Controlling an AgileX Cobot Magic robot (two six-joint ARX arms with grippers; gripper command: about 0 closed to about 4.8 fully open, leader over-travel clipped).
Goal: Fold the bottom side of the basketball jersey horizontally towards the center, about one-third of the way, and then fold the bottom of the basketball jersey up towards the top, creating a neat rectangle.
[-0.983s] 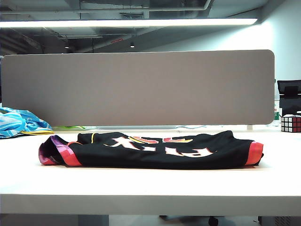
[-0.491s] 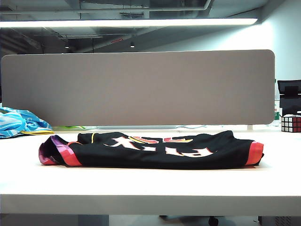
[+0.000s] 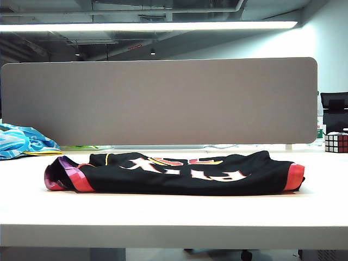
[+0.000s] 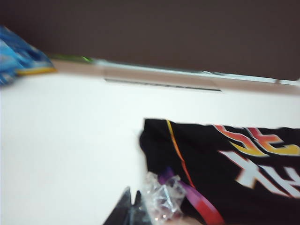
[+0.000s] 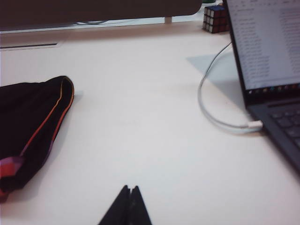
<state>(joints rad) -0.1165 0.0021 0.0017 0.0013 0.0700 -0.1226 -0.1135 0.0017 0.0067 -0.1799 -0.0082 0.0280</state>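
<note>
The black basketball jersey (image 3: 179, 173) lies folded into a long, flat band across the middle of the white table (image 3: 163, 217), numerals on top, red and purple trim at both ends. Neither arm shows in the exterior view. In the left wrist view my left gripper (image 4: 132, 193) is almost shut, with crumpled clear plastic at its fingers, over bare table just beside the jersey's (image 4: 225, 173) purple-trimmed end. In the right wrist view my right gripper (image 5: 130, 187) is shut and empty above bare table, apart from the jersey's (image 5: 33, 126) other end.
A light blue striped cloth (image 3: 22, 140) lies at the back left. A grey divider panel (image 3: 163, 100) stands along the table's far edge. A Rubik's cube (image 3: 336, 142) sits at the back right. An open laptop (image 5: 272, 61) with a white cable (image 5: 211, 108) is near the right gripper.
</note>
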